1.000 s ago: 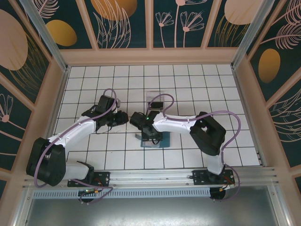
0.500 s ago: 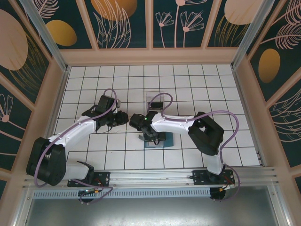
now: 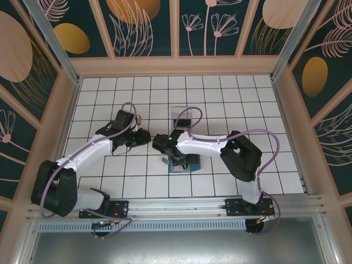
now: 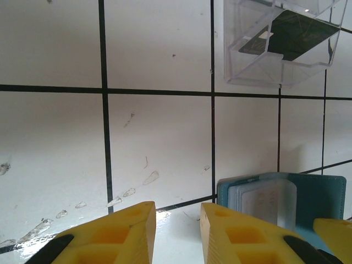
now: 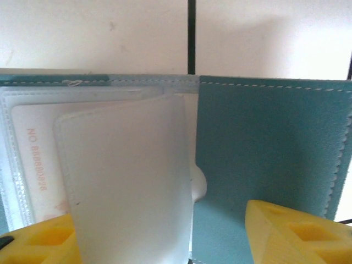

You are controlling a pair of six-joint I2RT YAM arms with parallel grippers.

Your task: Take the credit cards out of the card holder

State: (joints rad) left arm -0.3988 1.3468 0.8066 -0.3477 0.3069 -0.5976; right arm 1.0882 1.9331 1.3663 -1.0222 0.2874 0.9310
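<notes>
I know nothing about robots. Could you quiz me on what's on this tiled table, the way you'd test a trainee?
1. True or false: the teal bifold card holder lies opened out on the white tiled table.
2. What lies inside the clear plastic box? A) a dark flat card B) a yellow sponge C) a set of keys
3. Which gripper has its yellow fingers on either side of the card holder's translucent sleeve?

Key
1. True.
2. A.
3. The right gripper, with its jaws apart.
</notes>
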